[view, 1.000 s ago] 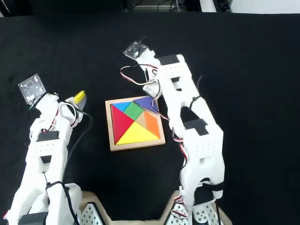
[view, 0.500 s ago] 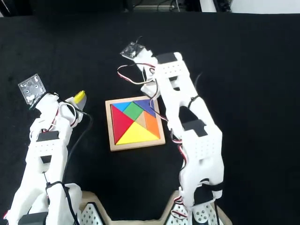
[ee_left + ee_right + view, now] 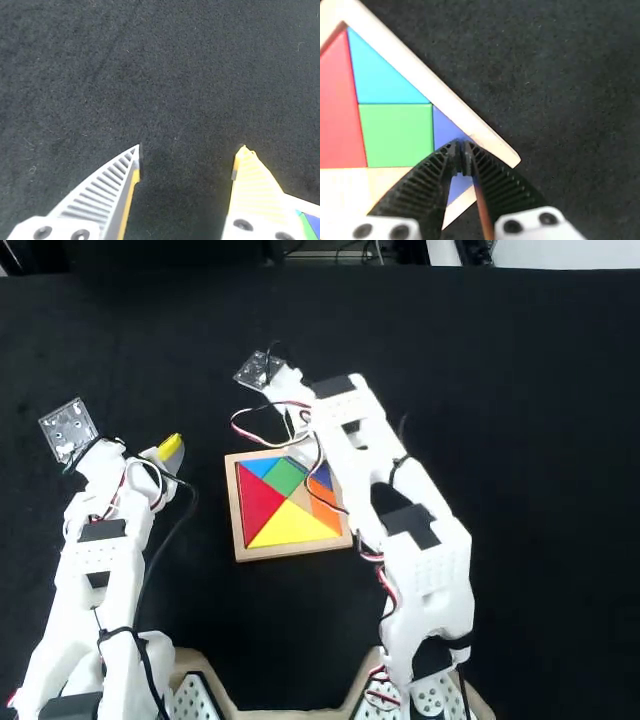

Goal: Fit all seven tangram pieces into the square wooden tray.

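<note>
Over tray [image 3: 410, 71] corner | right fingers [image 3: 430, 180] closed, perhaps touching blue piece [image 3: 444, 130]

The right arm [image 3: 345, 450] hangs over the far right corner of the tray [image 3: 290, 549]. The right gripper [image 3: 461, 152], tips pinched together, sits on that edge and blocks the way in there. The tray's left and near sides can be reached over the black table [image 3: 520, 390]. The left gripper [image 3: 191, 150] stands well off to the left.

White arms [image 3: 425, 555], black ribbed hand [image 3: 461, 151]
</note>
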